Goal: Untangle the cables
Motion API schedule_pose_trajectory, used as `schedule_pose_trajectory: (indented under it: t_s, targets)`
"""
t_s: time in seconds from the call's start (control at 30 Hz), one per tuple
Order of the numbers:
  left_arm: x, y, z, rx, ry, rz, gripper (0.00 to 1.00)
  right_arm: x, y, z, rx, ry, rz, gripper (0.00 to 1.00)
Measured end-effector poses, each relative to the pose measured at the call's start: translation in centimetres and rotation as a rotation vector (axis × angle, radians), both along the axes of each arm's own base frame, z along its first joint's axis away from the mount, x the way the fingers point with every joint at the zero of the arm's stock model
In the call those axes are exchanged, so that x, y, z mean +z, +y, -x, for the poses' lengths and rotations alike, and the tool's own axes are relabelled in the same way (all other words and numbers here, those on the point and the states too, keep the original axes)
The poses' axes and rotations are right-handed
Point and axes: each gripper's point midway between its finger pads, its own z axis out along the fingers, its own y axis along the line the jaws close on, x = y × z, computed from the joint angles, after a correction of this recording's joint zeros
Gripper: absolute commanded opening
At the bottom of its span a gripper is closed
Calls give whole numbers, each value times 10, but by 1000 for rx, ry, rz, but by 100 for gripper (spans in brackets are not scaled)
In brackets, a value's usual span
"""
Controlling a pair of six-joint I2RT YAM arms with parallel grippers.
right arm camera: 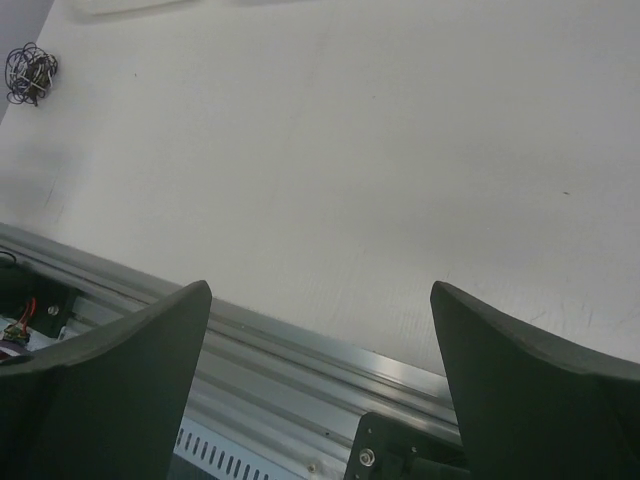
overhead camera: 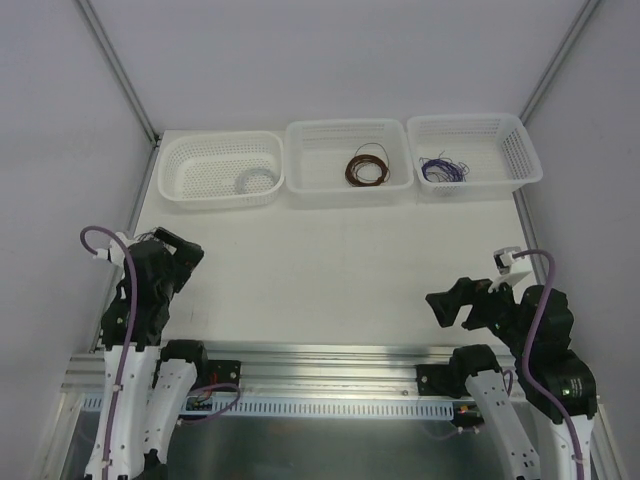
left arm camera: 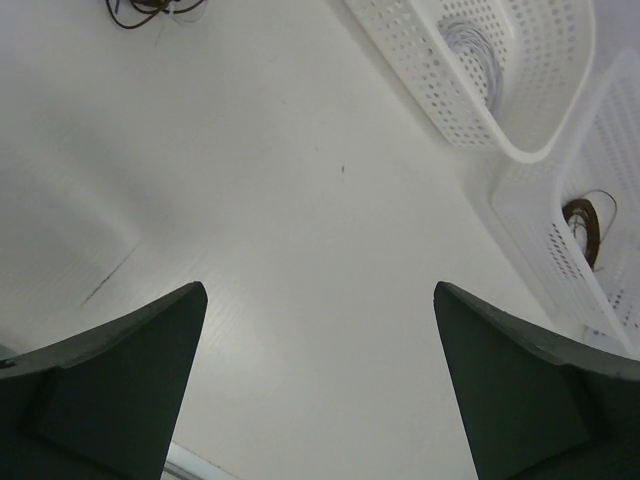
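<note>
Both arms hang over the near side of the table (overhead camera: 330,270). The left hand (left arm camera: 320,290) and the right hand (right arm camera: 320,288) are each spread wide and hold nothing, apparently ready for a pick. The cables (right arm camera: 28,72), a small dark scribble of fine wire, lie on the table's left margin just beside the left arm, well apart from the right hand. Along the far edge stand three baskets (overhead camera: 347,190). From left to right they carry a pale grey coil (overhead camera: 255,180), a brown coil (overhead camera: 367,168) and loose purple strands (overhead camera: 443,170), seemingly sorted by colour. The left wrist view cuts the tangle off at its top edge. From above it is barely visible against the arm, and how its strands cross cannot be made out.
</note>
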Motion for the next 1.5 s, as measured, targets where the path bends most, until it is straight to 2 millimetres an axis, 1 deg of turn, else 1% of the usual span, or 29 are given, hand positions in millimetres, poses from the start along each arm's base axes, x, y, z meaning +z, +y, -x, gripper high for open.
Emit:
schedule_pose_trajectory:
  t_s: [0.1,0.23,0.33,0.43,0.5,0.57,0.67,0.8,0.87,0.93,0.97,1.07,1.13,1.17,1.3,1.37,1.4,1.43,1.5]
  targets:
    - [-15,10,-17,66,66,-9,99,-5,5,2,20,23,-20,97]
    - [-27,23,-42,149,106,-8,99,-6,8,3,35,28,-30,97]
    - [-40,40,-59,247,123,19,99,-9,10,4,48,33,-35,97]
    - [-57,60,-69,345,145,53,99,-15,12,3,62,44,-36,97]
    - [-68,77,-75,413,165,69,99,-18,14,3,73,46,-38,97]
    - [-74,90,-82,458,167,79,98,-22,16,3,85,49,-41,97]
    - [-90,111,-90,522,198,107,96,-27,18,2,102,52,-41,97]
    - [-109,130,-103,575,251,146,93,-32,19,2,118,47,-30,97]
    - [-116,139,-111,592,266,167,88,-33,19,3,124,43,-23,97]
    - [-121,147,-118,606,278,179,86,-33,20,3,134,39,-20,97]
    - [-123,150,-121,610,283,183,84,-33,20,3,140,38,-20,97]
    - [-130,158,-136,609,304,193,82,-32,22,3,148,33,-21,97]
    - [-137,161,-145,605,317,200,76,-32,22,3,151,32,-22,97]
    - [-142,164,-147,607,328,207,74,-33,22,2,151,33,-22,97]
    - [-165,162,-153,586,384,240,70,-35,23,2,154,37,-22,97]
    - [-169,162,-157,574,398,247,65,-35,23,3,158,37,-24,97]
    - [-169,162,-159,566,395,249,62,-35,24,3,160,37,-25,97]
    - [-170,161,-161,558,396,252,54,-34,24,3,161,37,-26,97]
    - [-173,159,-163,539,400,263,45,-34,25,3,166,37,-28,97]
